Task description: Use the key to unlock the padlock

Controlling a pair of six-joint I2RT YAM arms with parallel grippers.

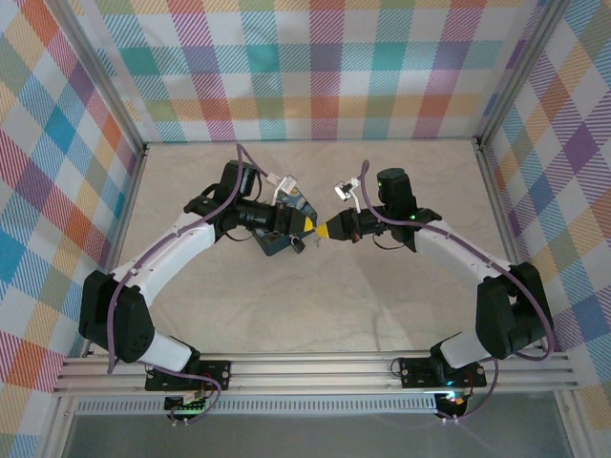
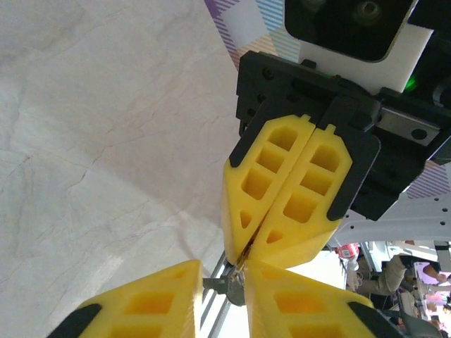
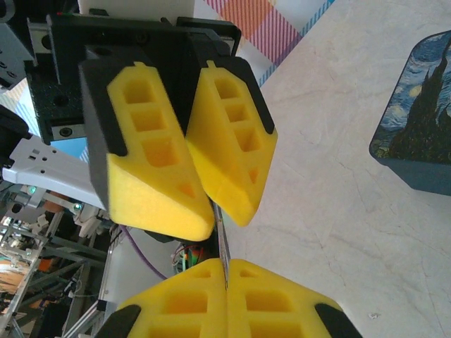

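Multicoloured plaid fabric walls [image 1: 315, 67] enclose on three sides a pale, marble-veined desk [image 1: 315, 315] under bright even light, framed by silvery aluminium posts [image 1: 105, 86] and a slotted aluminium rail [image 1: 315, 367] along its near edge.

- My left gripper [image 3: 212, 215] hangs over the right edge of the box [image 3: 416, 130].
- My right gripper [image 2: 244, 258] sits just right of the box, tip to tip with the left.
- The key [image 3: 223, 246] stands between my right fingers.
- The padlock [image 2: 227, 287] sits below my left fingers.
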